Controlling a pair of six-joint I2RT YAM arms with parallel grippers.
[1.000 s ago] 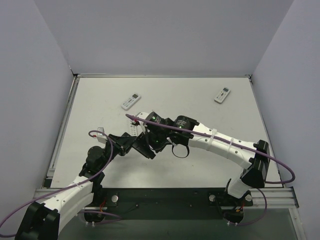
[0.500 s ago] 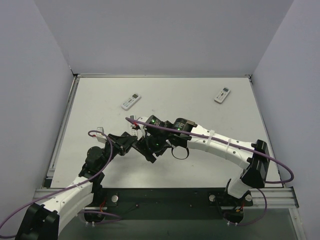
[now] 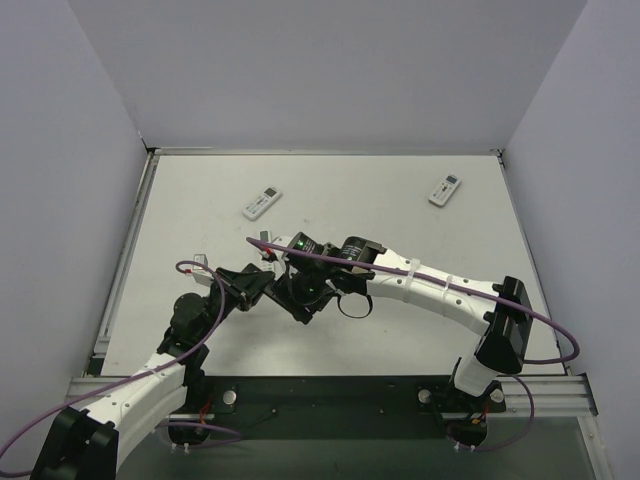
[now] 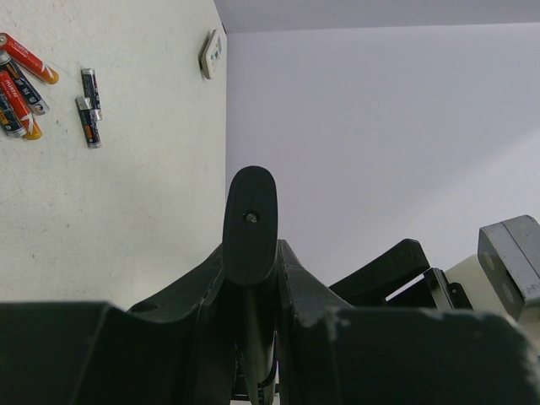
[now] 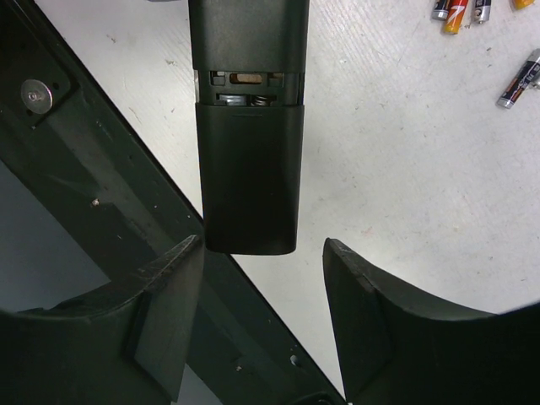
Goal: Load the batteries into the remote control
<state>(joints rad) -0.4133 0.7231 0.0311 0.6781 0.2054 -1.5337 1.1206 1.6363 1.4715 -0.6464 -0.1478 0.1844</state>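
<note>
Workbench view of two robot arms meeting near the left middle of a pale table. Left gripper clamped tight on a black remote, lifted off the surface and pointed toward the other arm, probably to steady it while the back is worked. Battery cover slid partway, exposing a narrow slot with a spring; cannot tell whether any cell lies inside. Right gripper half spread, fingers astride the cover's free end, one close by the corner, the other clear of it, holding nothing; likely placed to pinch or push the cover. Batteries loose on the table, well apart from the remote: red-and-black ones in a cluster, two dark cells just beside them, none picked up. White remote and second white remote lying untouched toward the far edge. Compared with a second ago: right wrist shifted slightly left, closer against the left gripper, elbow sunk a little; left arm and both white remotes unmoved.
</note>
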